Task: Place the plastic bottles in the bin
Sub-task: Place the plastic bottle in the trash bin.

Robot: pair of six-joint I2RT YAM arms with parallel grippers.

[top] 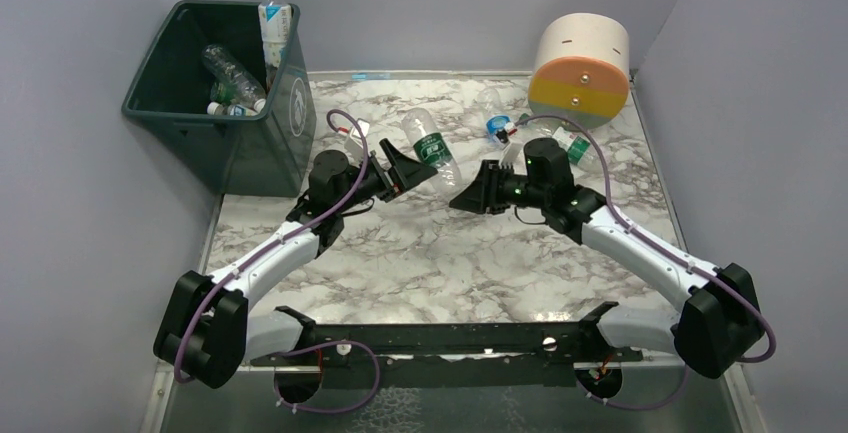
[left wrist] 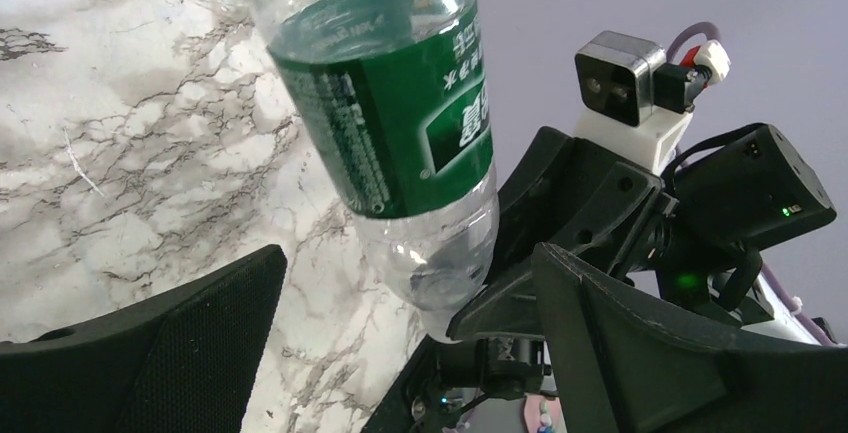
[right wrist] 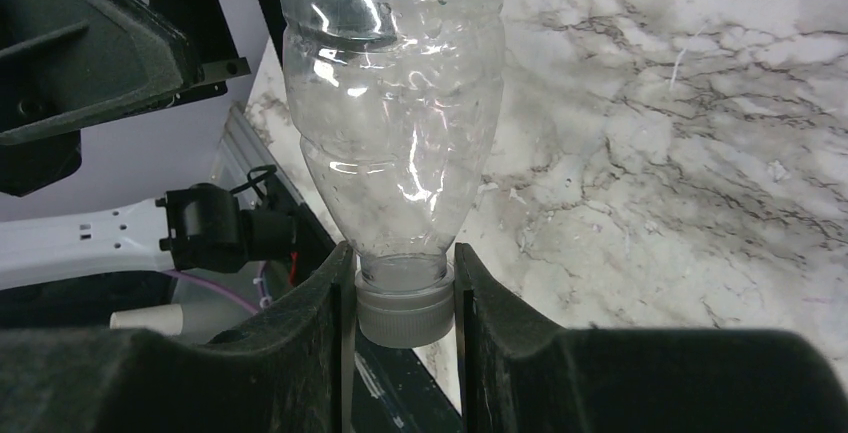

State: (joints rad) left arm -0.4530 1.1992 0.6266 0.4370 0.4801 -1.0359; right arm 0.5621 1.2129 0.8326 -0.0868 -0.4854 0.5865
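Right gripper clamped narrow on the pale cap of a clear, green-labelled bottle. The bottle's body juts straight ahead of its fingers. Left gripper spread wide, bottle between its fingers; contact unclear. Bin well apart, behind left gripper's wrist.

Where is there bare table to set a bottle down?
The widest bare marble lies between the left arm, the right arm and the black base rail. A narrower strip runs along the back edge between bin and cylinder. Crowded: mid-table around the left gripper, right gripper and green-label bottle, and the loose bottles by the cylinder.
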